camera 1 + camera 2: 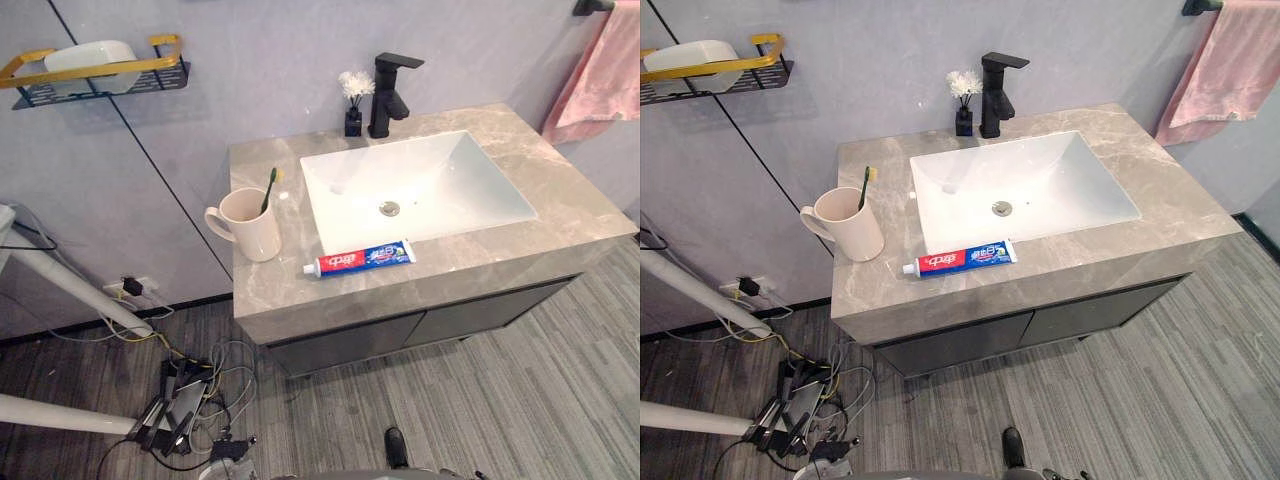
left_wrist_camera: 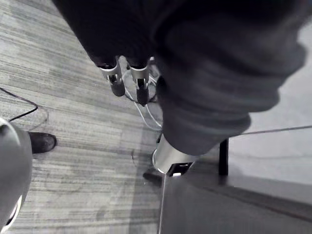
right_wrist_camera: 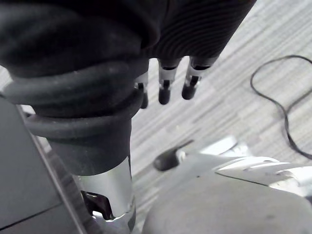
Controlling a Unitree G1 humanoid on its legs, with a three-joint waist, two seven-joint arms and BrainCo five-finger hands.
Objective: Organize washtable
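Toothpaste point(image 1: 359, 257) lies flat on the table point(image 1: 560, 205), on the narrow front strip just before the sink point(image 1: 460, 175), with its white cap end toward the robot's left. To the left of the sink a cream mug point(image 1: 250, 228) stands upright, its handle turned away from the basin, near the tube but not touching it. A toothbrush point(image 1: 268, 190) leans inside the mug, and its green-and-yellow end pokes up past the rim (which end that is cannot be made out).

At the back of the table, behind the white basin, stands a black faucet point(image 1: 390, 95) with its spout reaching out over the sink. A small dark vase point(image 1: 353, 118) of white flowers sits just beside it on the left. A pink towel point(image 1: 600, 75) hangs from a dark bar on the wall to the right of the table. On the wall to the left, higher up, a black wire shelf point(image 1: 165, 78) with a gold rail carries a white dish point(image 1: 90, 58).

Both arms hang low over the grey plank floor point(image 1: 520, 390), well apart from the table top. The left robot hand point(image 2: 140, 83) has its fingers loosely straight and holds nothing. The right robot hand point(image 3: 164, 84) is the same, fingers relaxed and pointing at the floor, with nothing in its grasp.
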